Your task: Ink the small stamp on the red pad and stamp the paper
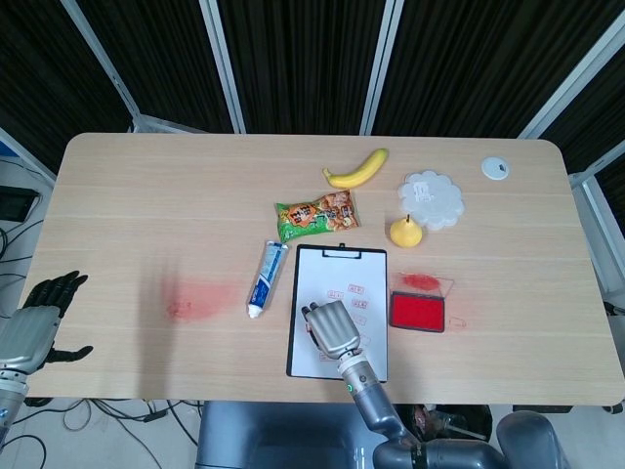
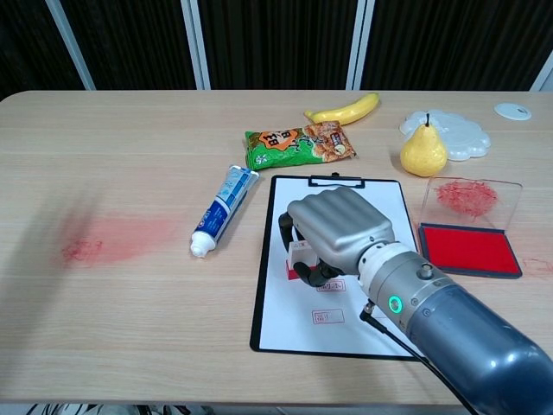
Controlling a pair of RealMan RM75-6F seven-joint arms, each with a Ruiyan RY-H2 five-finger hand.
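Centrally, metallic right hand (image 2: 339, 232) curled around small stamp (image 2: 299, 260) pressed on white paper (image 2: 294, 324) of black-edged clipboard (image 2: 257, 320), glossy red pad (image 2: 470, 250) beside it rightward, left hand (image 1: 35, 320) empty, fingers spread, off the wooden table (image 1: 146, 195) corner.

Even, bright overhead light falls on the pale tabletop (image 1: 146, 186), with soft shadows, one of them long, at the left. Both views are sharp; the background is dark. The chest view bows slightly at its edges.
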